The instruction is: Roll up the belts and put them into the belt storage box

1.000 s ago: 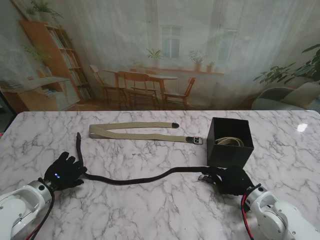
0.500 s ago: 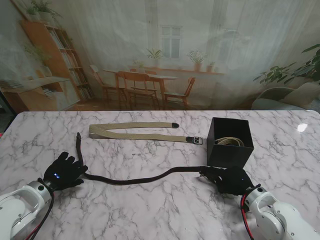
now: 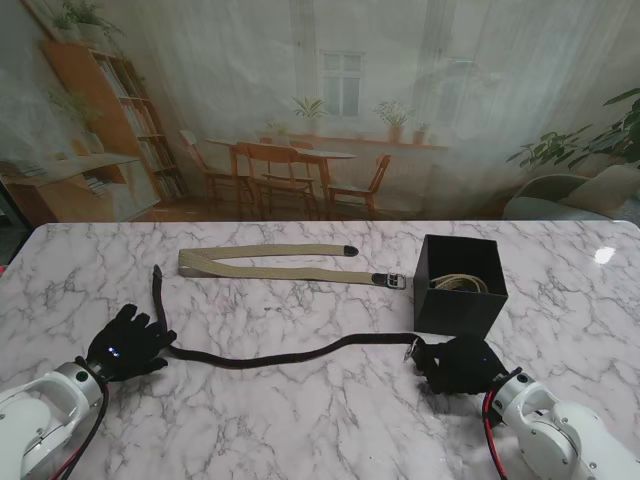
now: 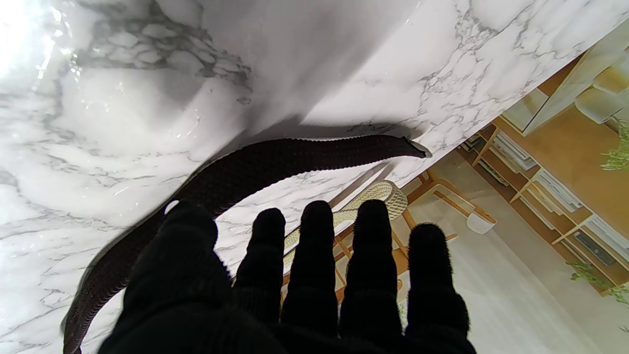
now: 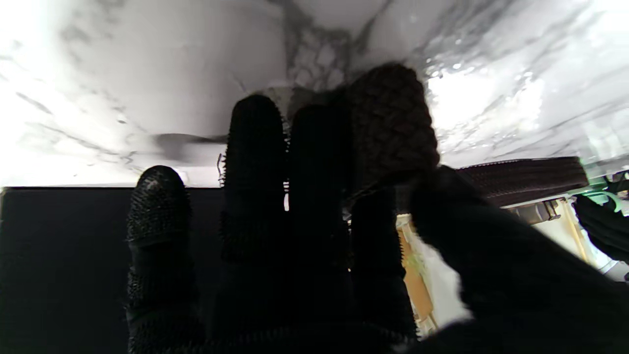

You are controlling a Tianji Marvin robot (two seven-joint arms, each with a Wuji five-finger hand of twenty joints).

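A dark brown woven belt (image 3: 280, 355) lies across the table between my two hands. My left hand (image 3: 125, 345) is held just over the table beside it near its tail, fingers spread and holding nothing; the strap (image 4: 275, 157) runs out past the thumb of that hand (image 4: 314, 295). My right hand (image 3: 455, 365) is shut on the buckle end, and the woven end (image 5: 393, 123) curls over the fingers (image 5: 255, 172) of that hand (image 5: 295, 221). The black belt storage box (image 3: 470, 310) stands just beyond my right hand, with a rolled pale belt (image 3: 460, 283) inside.
A beige belt (image 3: 270, 265) lies folded flat farther from me, its buckle (image 3: 393, 280) close to the box's left side. Its looped end (image 4: 388, 191) shows in the left wrist view. The box wall (image 5: 64, 255) fills part of the right wrist view.
My right hand has drawn slightly back toward me and closed on the dark belt's buckle end, which now curls over the fingers. The left hand has stayed put.
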